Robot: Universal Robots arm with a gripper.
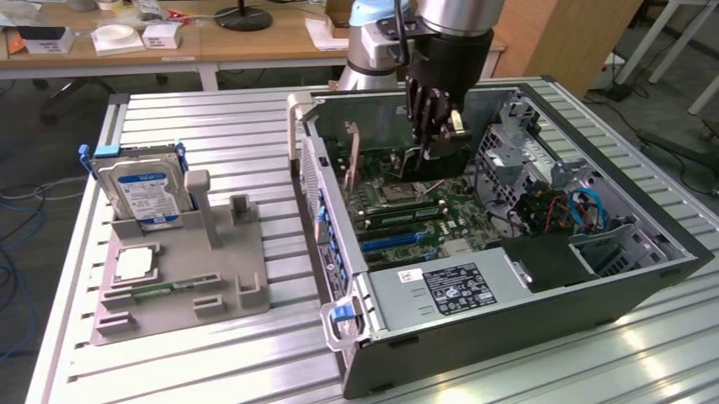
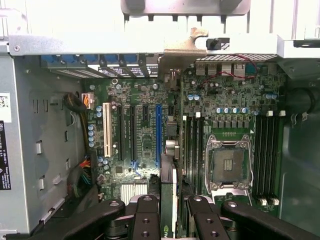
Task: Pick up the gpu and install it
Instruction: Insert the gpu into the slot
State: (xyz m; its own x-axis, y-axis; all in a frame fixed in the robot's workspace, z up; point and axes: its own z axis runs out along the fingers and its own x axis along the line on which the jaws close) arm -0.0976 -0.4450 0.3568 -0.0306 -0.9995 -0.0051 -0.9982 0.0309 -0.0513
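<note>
Wooden desks with small white boxes line the back of the room, and up front a slatted aluminium bench [image 1: 225,126] carries everything. At about nine o'clock on the bench sits a grey fixture tray [image 1: 180,286]; a hard drive [image 1: 141,192] with a blue-white label stands upright in its far corner, and a small square silver chip [image 1: 135,263] lies flat just nearer. Toward three o'clock the open computer case [image 1: 607,286] lies on its side, motherboard [image 1: 410,223] exposed, power supply [image 1: 450,286] at the near end. Over the case's far half, around twelve o'clock, the gripper [image 1: 433,139] reaches down inside. Its black fingers [image 2: 145,220] are closed on the gpu [image 2: 168,200], held edge-on between them, the green card running up over the board toward the rear slot opening. The blue expansion slot [image 2: 158,135] lies just beside the card's line; whether the card is seated I can't tell.
</note>
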